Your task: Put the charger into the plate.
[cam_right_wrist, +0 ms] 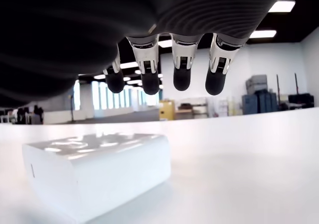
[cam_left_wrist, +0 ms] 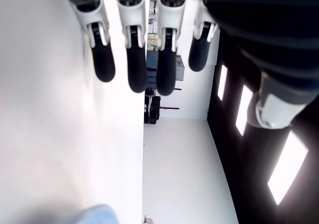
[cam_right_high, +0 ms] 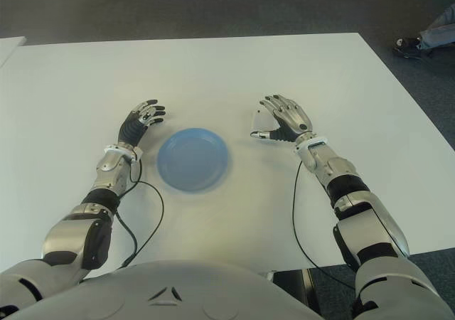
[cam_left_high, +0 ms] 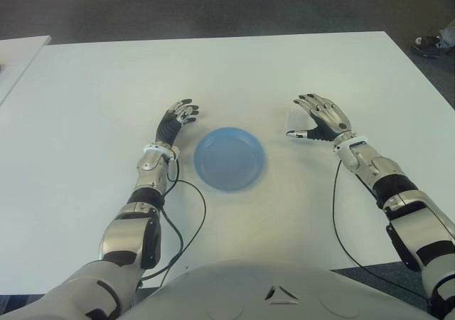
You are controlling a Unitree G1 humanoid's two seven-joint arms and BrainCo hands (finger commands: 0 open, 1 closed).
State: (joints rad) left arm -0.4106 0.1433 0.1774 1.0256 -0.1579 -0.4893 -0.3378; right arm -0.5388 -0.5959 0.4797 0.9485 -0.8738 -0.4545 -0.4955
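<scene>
Charger: we see the white charger (cam_left_high: 297, 120) lying flat on the white table (cam_left_high: 234, 71), to the right of the plate and apart from it; in the right wrist view it sits on the tabletop below the fingers.
Plate: our blue plate (cam_left_high: 230, 158) rests on the table between the two hands, with nothing in it.
Right hand: our right hand (cam_left_high: 320, 119) is over and just beside the charger, palm down; its fingers (cam_right_wrist: 181, 77) are extended and loosely spread above the charger, gripping nothing.
Left hand: our left hand (cam_left_high: 178, 119) shows just left of the plate, its fingers (cam_left_wrist: 135, 72) relaxed and only slightly curled, holding nothing.
Floor: a person's shoe (cam_left_high: 429, 45) shows on the dark floor beyond the table's far right corner.
</scene>
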